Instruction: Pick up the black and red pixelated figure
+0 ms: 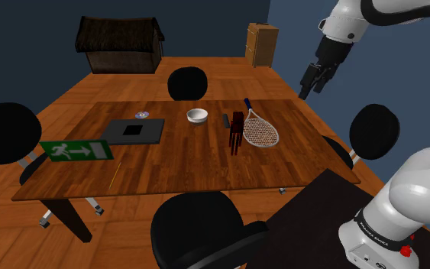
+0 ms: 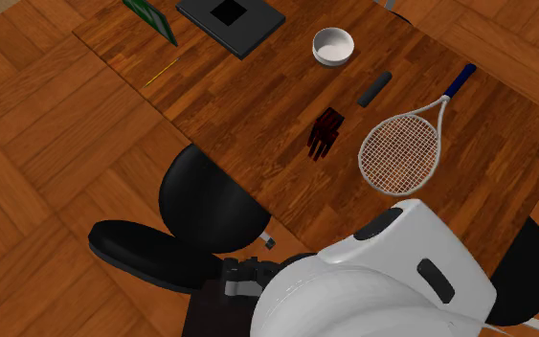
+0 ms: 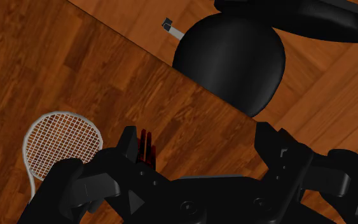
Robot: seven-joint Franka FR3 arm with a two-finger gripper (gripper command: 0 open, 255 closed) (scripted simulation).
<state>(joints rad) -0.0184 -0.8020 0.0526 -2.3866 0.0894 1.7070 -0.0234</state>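
Gripper (image 1: 310, 84) open, fingers wide apart, nothing btwn them, high above table (image 1: 175, 164). Black/red pixel figure (image 1: 237, 131) on tabletop just beside racket (image 1: 260, 132), well below gripper & toward shoulder view's left

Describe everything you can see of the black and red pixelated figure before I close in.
The figure is small and blocky, dark red and black, with thin leg-like strips at its lower end; its material is unclear. In the shoulder view it seems to stand upright on the wooden table, beside the racket head, and the second exterior view shows a gap between them. Only the table touches it. The fingers are open, well above it.
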